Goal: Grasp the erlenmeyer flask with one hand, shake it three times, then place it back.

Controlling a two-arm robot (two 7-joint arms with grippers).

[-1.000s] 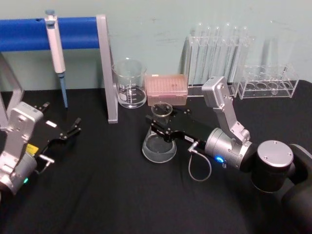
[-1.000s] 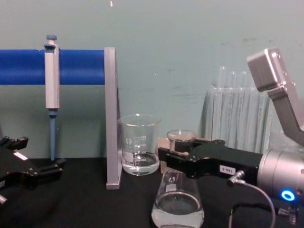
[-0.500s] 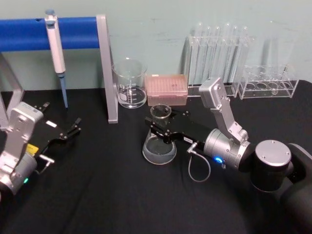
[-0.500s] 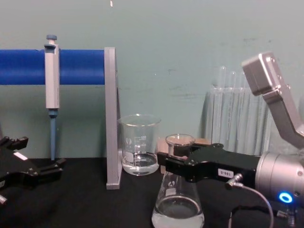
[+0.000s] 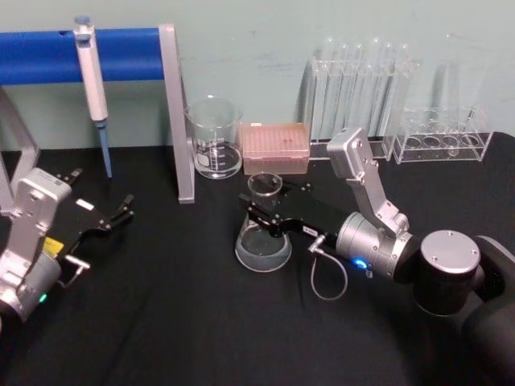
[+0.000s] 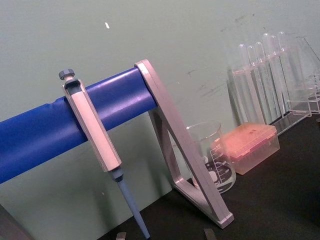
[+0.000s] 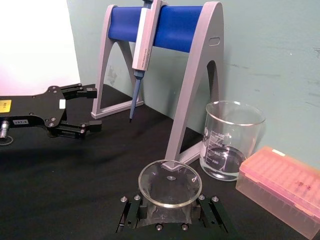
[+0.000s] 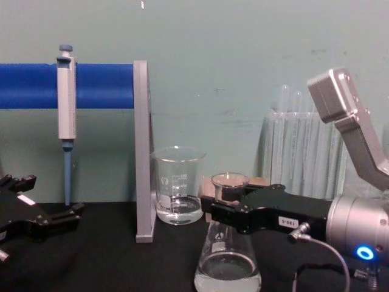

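**Tight behind, open in front**

The right gripper (image 5: 259, 211) has the beaker (image 5: 214, 138), pink box (image 5: 276, 148) and grey stand leg (image 5: 177, 112) close behind it. The black bench (image 5: 177, 314) in front of it is bare.

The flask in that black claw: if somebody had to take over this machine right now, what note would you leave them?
Right gripper: closed around the neck of the erlenmeyer flask, which is upright with liquid in its base.
Left gripper: parked open at the table's left, holding nothing.
Flask stands in front of the beaker and pink tip box; whether its base touches the black table I cannot tell.
Done: the grasp. How many shakes are done cannot be judged.
Left: release the flask.
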